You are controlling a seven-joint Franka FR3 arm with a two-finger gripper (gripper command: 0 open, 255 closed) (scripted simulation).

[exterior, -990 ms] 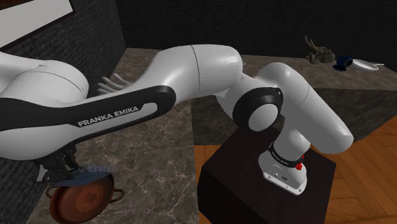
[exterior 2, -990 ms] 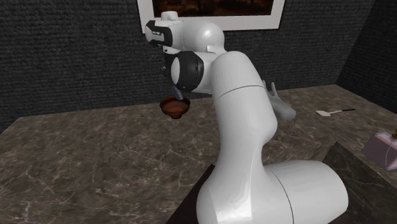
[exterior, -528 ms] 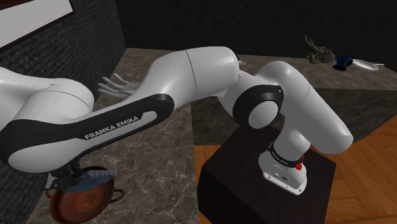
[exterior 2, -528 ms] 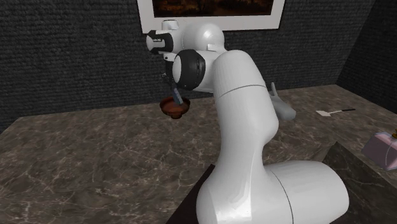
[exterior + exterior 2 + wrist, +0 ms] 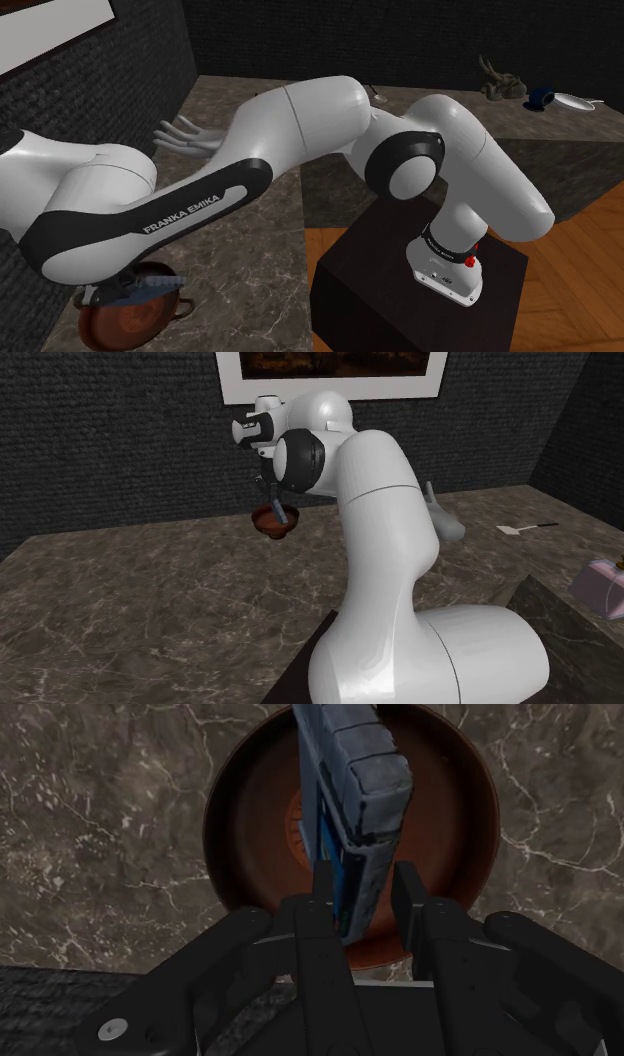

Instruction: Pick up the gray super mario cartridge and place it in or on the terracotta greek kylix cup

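Here the gripper point(image 5: 363, 876) pinches the near end of the gray-blue cartridge point(image 5: 358, 784), one black finger against each flat side; the cartridge stands on edge and runs out from the fingertips, leaning a little to one side; directly beyond it lies the reddish-brown cup point(image 5: 245, 824), its round bowl centred under the tool, so the cartridge's far end hangs over the bowl's far rim; whether that end touches the bowl I cannot tell; around the cup spreads the dark marbled counter point(image 5: 100, 824); in the shoulder view a loop handle point(image 5: 183, 305) of the cup juts out past the arm.
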